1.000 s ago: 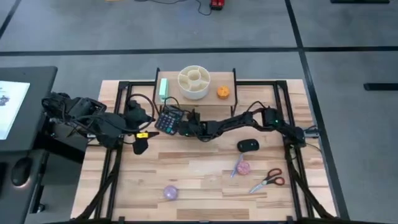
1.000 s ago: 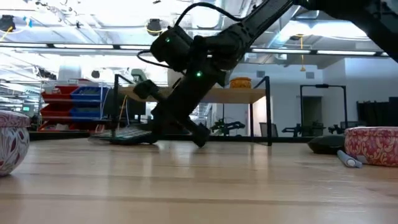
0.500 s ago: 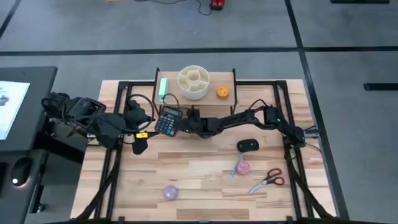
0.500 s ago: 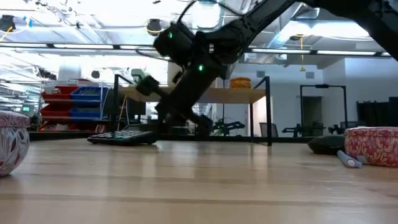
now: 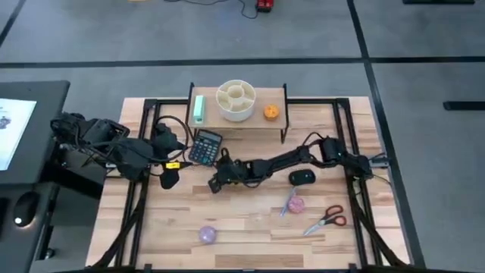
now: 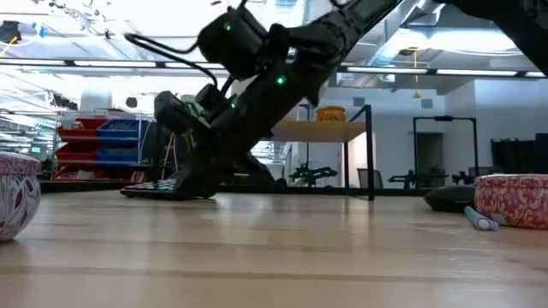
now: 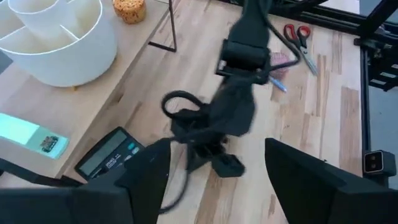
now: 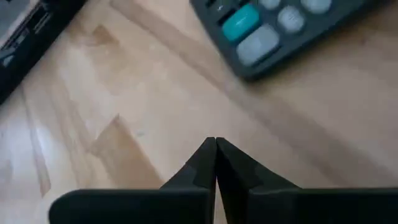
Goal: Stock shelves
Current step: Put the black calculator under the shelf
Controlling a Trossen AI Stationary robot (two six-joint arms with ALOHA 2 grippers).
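Light-wood shelf [image 5: 236, 115] stands at the table's [image 5: 242, 227] far edge, carrying a green box [image 5: 199, 108], a white divided bowl [image 5: 236, 100] and an orange item [image 5: 272, 112]. Just in front of the shelf's left end lies a dark calculator [image 5: 204, 146]. The right gripper [image 5: 217, 182] sits low over the table in front of the calculator, its fingers [image 8: 214, 163] pressed together and holding nothing. The left gripper [image 5: 170, 177] rests left of the calculator, fingers [image 7: 311, 177] spread, empty.
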